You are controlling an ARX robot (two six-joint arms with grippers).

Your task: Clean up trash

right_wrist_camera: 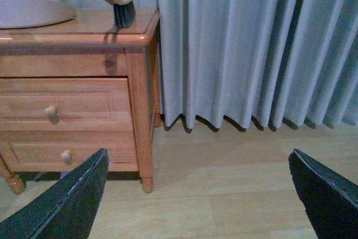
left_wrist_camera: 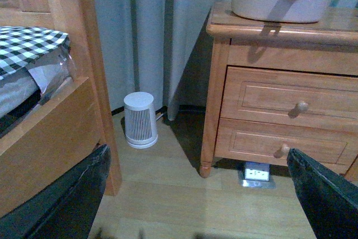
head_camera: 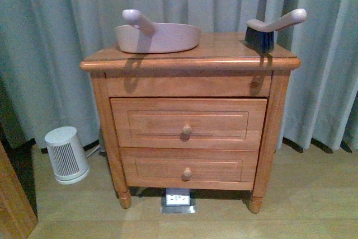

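No crumpled white wad of trash shows in any view. A pinkish-beige dustpan (head_camera: 159, 36) with a long handle lies on the left of the wooden nightstand top (head_camera: 224, 51); it also shows in the left wrist view (left_wrist_camera: 279, 5) and partly in the right wrist view (right_wrist_camera: 31, 10). A hand brush (head_camera: 267, 29) with dark bristles stands at the right of the top, also in the right wrist view (right_wrist_camera: 116, 1). My left gripper (left_wrist_camera: 198, 194) is open and empty, low above the floor to the nightstand's left. My right gripper (right_wrist_camera: 198, 194) is open and empty, above the floor to its right. Neither arm shows in the front view.
The nightstand has two drawers with knobs (head_camera: 187, 131). A small white heater (head_camera: 67, 155) stands on the floor at its left, also in the left wrist view (left_wrist_camera: 140, 120). A floor socket (head_camera: 178, 200) lies under it. A wooden bed frame (left_wrist_camera: 61, 132) is left. Grey curtains (right_wrist_camera: 251, 43) hang behind.
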